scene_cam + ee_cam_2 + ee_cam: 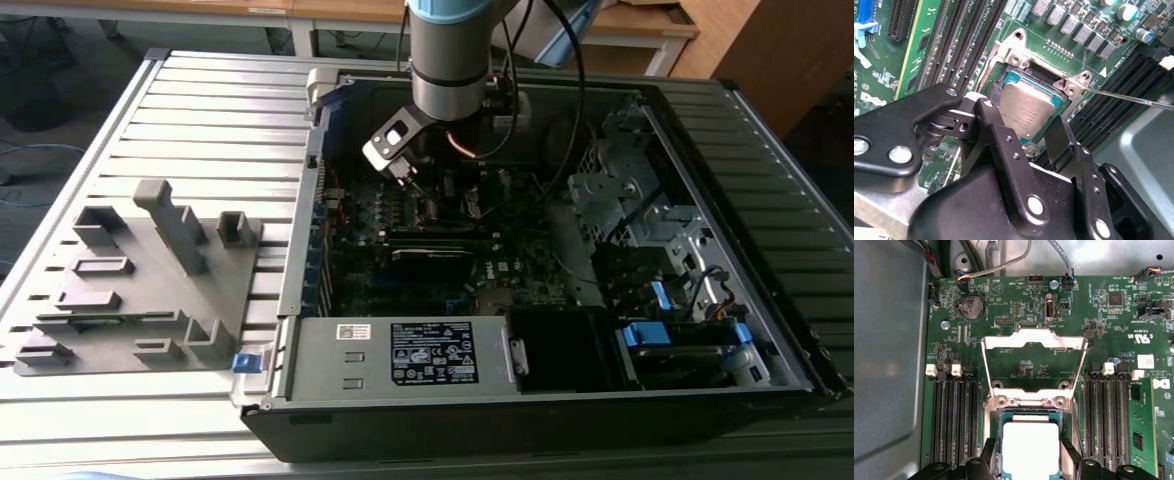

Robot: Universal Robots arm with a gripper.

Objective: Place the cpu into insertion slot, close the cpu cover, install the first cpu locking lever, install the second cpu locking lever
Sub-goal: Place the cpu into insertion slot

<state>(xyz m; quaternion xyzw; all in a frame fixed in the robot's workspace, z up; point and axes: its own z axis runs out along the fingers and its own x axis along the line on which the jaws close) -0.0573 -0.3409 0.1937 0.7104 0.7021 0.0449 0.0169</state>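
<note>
The cpu (1031,447) (1026,112), a silver-faced square chip on a green base, lies in the insertion slot (1040,76) on the green board. My gripper (1030,446) (1024,116) stands low over it, its two black fingers (990,447) by opposite edges of the chip, open around it. The cpu cover (1034,338), a silver frame with a square window, is flipped open and stands tilted up off the board beyond the slot. A thin metal lever (1129,97) sticks out sideways from the slot's corner. In the exterior view the gripper (411,178) reaches down into the open computer case.
Long black memory slots (954,425) (1109,420) flank the socket on both sides. A coin battery (970,306) and cables (999,262) sit beyond the cover. The case wall (314,190), power supply (400,352) and drive bays (667,330) ring the board. A grey fixture block (134,270) lies outside, at the exterior view's left.
</note>
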